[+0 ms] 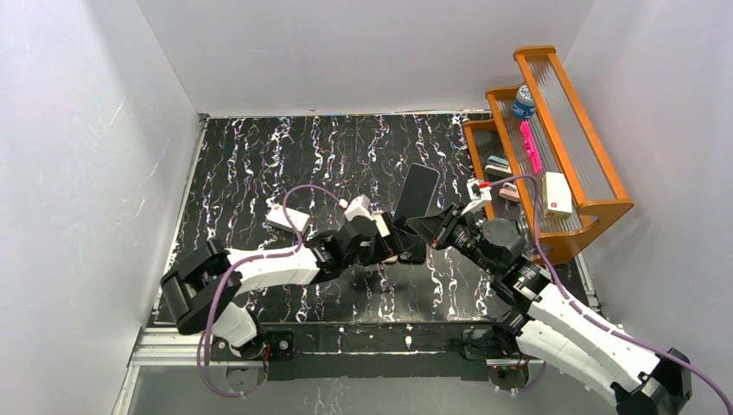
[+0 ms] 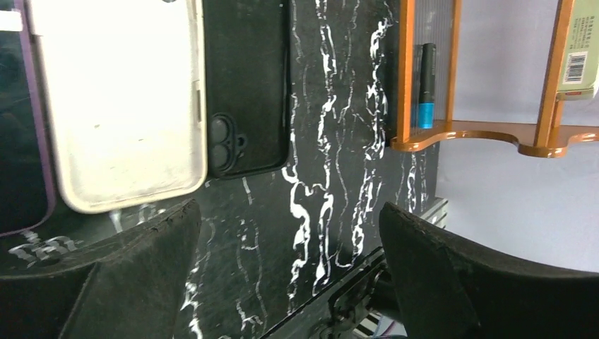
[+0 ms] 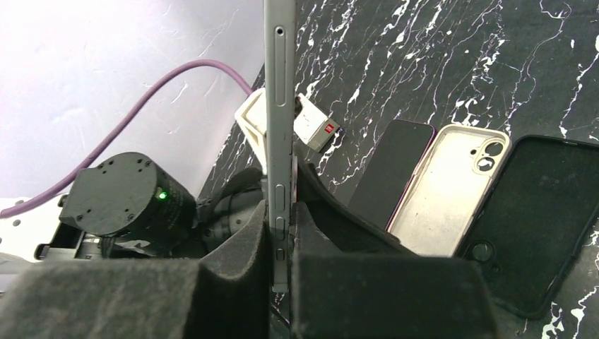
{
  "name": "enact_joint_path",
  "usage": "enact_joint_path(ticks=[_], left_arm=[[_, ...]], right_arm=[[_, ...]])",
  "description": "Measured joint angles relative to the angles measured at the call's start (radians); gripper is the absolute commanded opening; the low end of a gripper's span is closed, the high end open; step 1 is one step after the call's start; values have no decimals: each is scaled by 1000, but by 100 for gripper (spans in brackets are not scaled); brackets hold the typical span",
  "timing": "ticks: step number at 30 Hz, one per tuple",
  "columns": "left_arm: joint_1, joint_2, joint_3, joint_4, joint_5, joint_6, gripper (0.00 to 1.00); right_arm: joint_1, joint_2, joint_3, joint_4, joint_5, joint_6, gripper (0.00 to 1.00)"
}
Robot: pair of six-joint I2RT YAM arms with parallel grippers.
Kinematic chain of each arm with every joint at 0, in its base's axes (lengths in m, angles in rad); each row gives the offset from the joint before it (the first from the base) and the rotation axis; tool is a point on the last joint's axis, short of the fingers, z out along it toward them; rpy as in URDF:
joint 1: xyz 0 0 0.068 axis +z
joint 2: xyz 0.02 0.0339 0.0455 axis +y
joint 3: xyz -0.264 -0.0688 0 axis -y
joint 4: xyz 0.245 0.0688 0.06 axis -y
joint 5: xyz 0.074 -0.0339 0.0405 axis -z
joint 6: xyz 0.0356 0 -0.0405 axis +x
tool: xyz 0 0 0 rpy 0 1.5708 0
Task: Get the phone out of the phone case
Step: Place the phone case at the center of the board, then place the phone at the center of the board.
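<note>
between the foam pads of the right gripper stands the phone, pinched by its lower end and seen edge-on in the right wrist view: a thin grey strip with side buttons and no case around it. from above, the same phone rises tilted off the table, dark face up, over the spot where the two arms meet. the jaws are closed tight on it, one pad on each flat face.

just beside it the left gripper hangs low over the marbled black table with its jaws spread wide and nothing between them; both dark fingers frame bare tabletop.

past the left fingertips three flat things lie side by side on the table, close together. the cream case is in the middle, hollow side up, its camera cutout showing in the right wrist view. the black case lies against one side of it, also hollow side up, with a round camera ring at its corner. on the other side is a dark slab with a purple rim; whether it is a phone or a case i cannot tell.

farther out, a small white box sits on the table near the left arm, and a purple cable loops over that arm. a wooden shelf stands at the right edge of the table, with a black and blue tube lying on it.
</note>
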State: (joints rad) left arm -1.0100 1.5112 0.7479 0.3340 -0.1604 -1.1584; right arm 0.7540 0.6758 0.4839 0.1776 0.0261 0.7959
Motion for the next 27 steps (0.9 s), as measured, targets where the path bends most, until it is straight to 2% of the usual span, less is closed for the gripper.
enact_joint_path(ticks=[5, 12, 17, 27], left_arm=[[26, -115, -70, -73, -24, 31, 98], [180, -332, -124, -251, -51, 117, 98], [195, -385, 16, -380, -55, 229, 98], [193, -327, 207, -435, 32, 399, 98]], right_arm=[[0, 11, 0, -5, 1, 0, 1], [0, 70, 0, -16, -5, -18, 1], [1, 163, 1, -8, -59, -38, 1], [52, 334, 23, 40, -140, -45, 1]])
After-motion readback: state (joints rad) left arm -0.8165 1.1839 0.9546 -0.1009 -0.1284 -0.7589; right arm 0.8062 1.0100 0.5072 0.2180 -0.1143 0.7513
